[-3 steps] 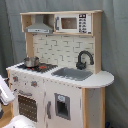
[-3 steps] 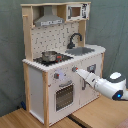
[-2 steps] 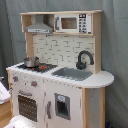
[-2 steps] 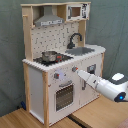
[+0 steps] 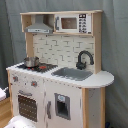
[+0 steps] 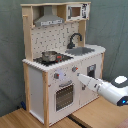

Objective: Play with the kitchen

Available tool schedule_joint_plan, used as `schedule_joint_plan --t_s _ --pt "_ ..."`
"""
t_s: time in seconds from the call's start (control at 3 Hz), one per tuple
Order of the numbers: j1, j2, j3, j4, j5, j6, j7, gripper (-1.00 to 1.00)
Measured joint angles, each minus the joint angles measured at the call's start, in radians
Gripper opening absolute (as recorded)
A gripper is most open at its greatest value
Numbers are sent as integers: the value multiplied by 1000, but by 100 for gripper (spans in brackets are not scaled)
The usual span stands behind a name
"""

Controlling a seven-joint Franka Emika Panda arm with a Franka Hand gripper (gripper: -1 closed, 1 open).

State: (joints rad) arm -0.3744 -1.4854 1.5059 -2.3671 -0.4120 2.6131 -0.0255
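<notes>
The kitchen (image 5: 60, 85) is a white and light-wood toy seen in both exterior views, with a grey hood (image 5: 40, 25), a small microwave (image 5: 75, 22), a black faucet (image 5: 84, 59) over a sink (image 5: 74, 74), and a metal pot (image 5: 31, 61) on the stovetop. In the second exterior view the kitchen (image 6: 37, 82) shows its oven door (image 6: 64, 95) and knobs (image 6: 56, 76). My gripper (image 6: 80, 77) reaches in from the second exterior view's right, its tip at the front panel just below and right of the right-hand knob (image 6: 74, 70). Whether it touches the panel I cannot make out.
A grey curtain (image 5: 117, 60) hangs behind the kitchen. The white arm (image 6: 111, 91) stretches over the wooden floor (image 6: 100, 115) in front of the cabinet door. White parts of the robot (image 5: 20, 122) show at the first exterior view's bottom left.
The gripper tip has shifted slightly at the kitchen's front panel. Nothing on the kitchen has moved.
</notes>
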Motion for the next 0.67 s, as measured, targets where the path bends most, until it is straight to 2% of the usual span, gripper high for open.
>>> schedule_joint_plan --t_s 0.67 --pt "3 0 16 74 -5 -37 -205 100"
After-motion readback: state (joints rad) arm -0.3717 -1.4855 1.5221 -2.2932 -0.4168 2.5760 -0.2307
